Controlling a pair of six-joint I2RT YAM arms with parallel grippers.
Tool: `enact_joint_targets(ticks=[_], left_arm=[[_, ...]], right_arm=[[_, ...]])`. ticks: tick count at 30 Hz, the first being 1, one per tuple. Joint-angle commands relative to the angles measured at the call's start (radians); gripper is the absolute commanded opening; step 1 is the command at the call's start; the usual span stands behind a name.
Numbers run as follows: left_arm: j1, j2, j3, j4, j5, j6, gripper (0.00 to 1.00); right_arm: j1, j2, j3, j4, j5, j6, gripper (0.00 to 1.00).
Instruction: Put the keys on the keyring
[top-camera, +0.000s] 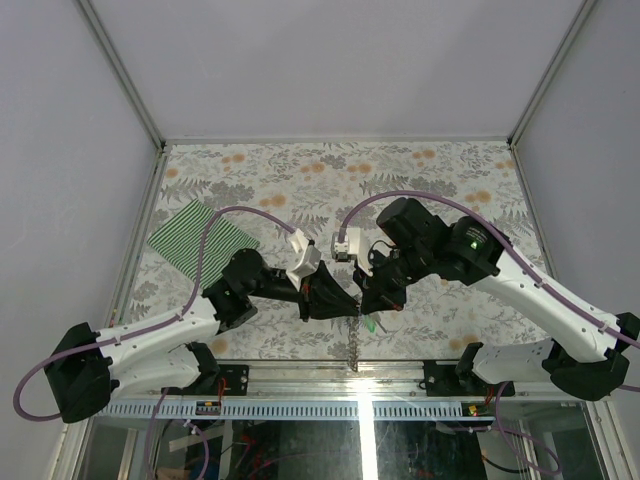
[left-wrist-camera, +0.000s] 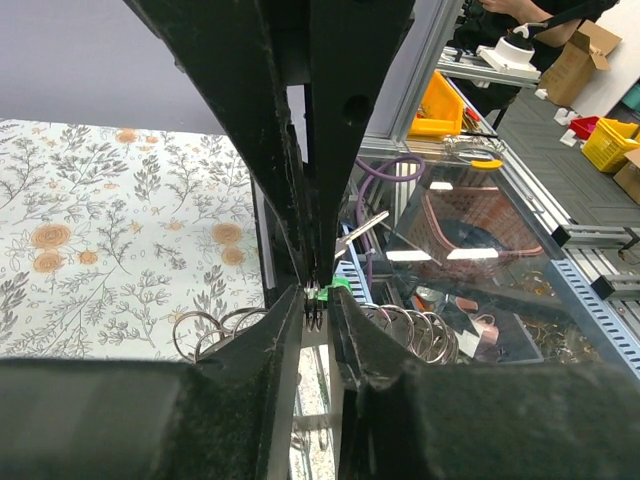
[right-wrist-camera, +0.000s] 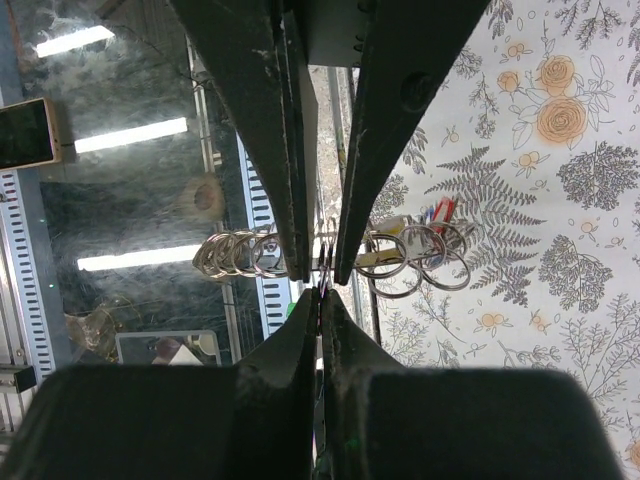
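The keyring is a run of linked metal rings (right-wrist-camera: 235, 252) held in the air over the table's near edge, and a strand of it (top-camera: 353, 345) hangs down. My right gripper (right-wrist-camera: 321, 292) is shut on one thin ring in the middle of the run. My left gripper (left-wrist-camera: 318, 300) meets it head-on, its jaws a narrow gap apart around that same ring. More rings (left-wrist-camera: 205, 330) fan out on both sides of its fingers. A green key (left-wrist-camera: 340, 286) hangs just behind the fingertips. Red and blue keys (right-wrist-camera: 440, 212) sit in the ring cluster on the table side.
A green-and-white striped cloth (top-camera: 200, 240) lies at the left on the floral table cover (top-camera: 430, 180). The metal rail (top-camera: 300, 408) of the table's near edge runs just below both grippers. White walls stand on three sides.
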Motion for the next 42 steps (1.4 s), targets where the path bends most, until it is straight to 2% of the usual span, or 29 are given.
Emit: enact_joint_targets(ticks=[1,4,8,9,11,12,17,22,28,35,42], left_arm=[[-0.007,-0.004,0.04,0.015,0.005,0.028,0.13],[-0.008,-0.004,0.043,0.01,0.005,0.028,0.01],[-0.008,-0.012,0.039,0.001,-0.009,0.029,0.0],[-0.007,-0.022,0.031,0.009,-0.026,0.029,0.0],[-0.007,-0.05,0.009,0.04,-0.064,0.023,0.0],[-0.008,-0.073,-0.009,0.068,-0.082,0.015,0.0],[-0.008,-0.139,-0.112,0.252,-0.169,-0.063,0.0],[-0.008,-0.163,-0.19,0.401,-0.224,-0.135,0.0],[-0.008,-0.177,-0.209,0.434,-0.247,-0.15,0.0],[-0.009,-0.186,-0.203,0.429,-0.241,-0.149,0.0],[-0.009,-0.193,-0.202,0.419,-0.244,-0.141,0.0]], right_arm=[[0.006,0.003,0.038,0.017,-0.03,-0.007,0.0],[0.005,-0.001,0.034,0.021,-0.029,-0.006,0.0],[0.005,-0.022,0.029,0.06,-0.023,0.012,0.03],[0.005,-0.033,0.021,0.08,-0.022,0.025,0.08],[0.006,-0.072,-0.001,0.136,-0.01,0.061,0.27],[0.006,-0.097,-0.023,0.173,0.007,0.089,0.33],[0.005,-0.27,-0.176,0.419,0.112,0.253,0.41],[0.005,-0.426,-0.354,0.671,0.197,0.438,0.44],[0.005,-0.509,-0.515,0.872,0.246,0.663,0.47],[0.005,-0.512,-0.588,0.96,0.221,0.777,0.47],[0.005,-0.5,-0.591,0.975,0.18,0.779,0.34]])
